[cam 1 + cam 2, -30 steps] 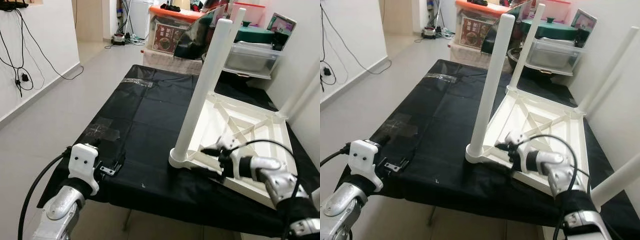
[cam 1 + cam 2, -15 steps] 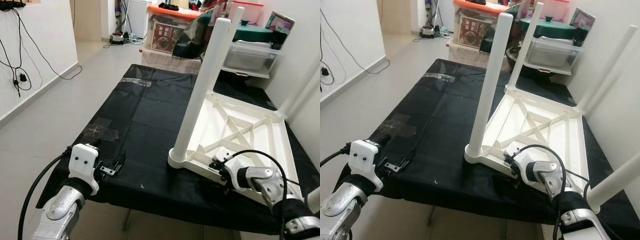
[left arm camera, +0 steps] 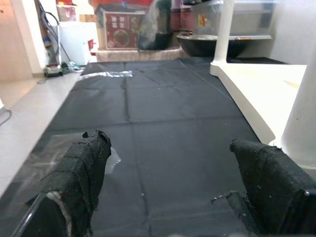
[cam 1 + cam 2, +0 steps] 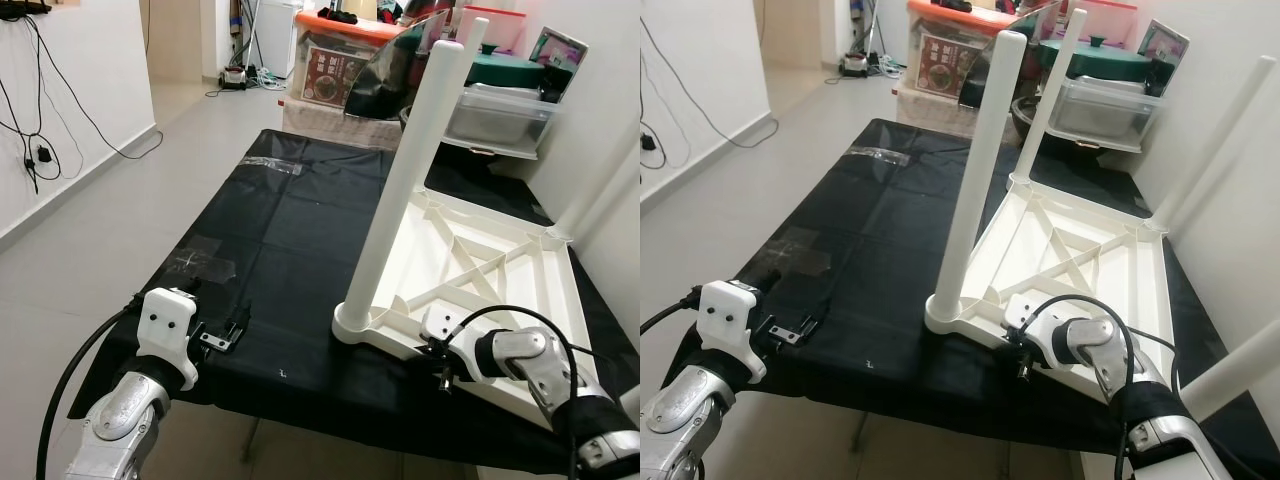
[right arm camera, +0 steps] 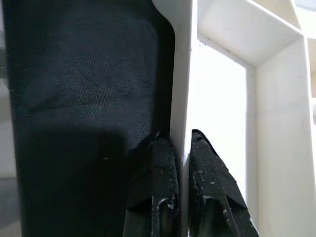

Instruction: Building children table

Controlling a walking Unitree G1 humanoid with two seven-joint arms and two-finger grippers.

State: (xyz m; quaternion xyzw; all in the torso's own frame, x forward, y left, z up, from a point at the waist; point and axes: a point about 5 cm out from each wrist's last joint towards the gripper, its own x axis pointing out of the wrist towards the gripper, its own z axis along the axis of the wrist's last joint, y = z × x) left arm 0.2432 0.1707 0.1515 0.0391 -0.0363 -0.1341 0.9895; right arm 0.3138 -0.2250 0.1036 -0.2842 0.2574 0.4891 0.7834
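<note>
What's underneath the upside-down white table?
A black cloth lies under the white table. Whatever the cloth covers is hidden. The right pincer pinches the table's near rim.

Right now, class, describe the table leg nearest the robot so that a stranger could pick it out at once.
On the black-covered table lies an upside-down white children's table. The leg stands upright at its near corner on the robot's left, beside the rim that the right tool pinches. The other legs stand farther back or over to the right.
</note>
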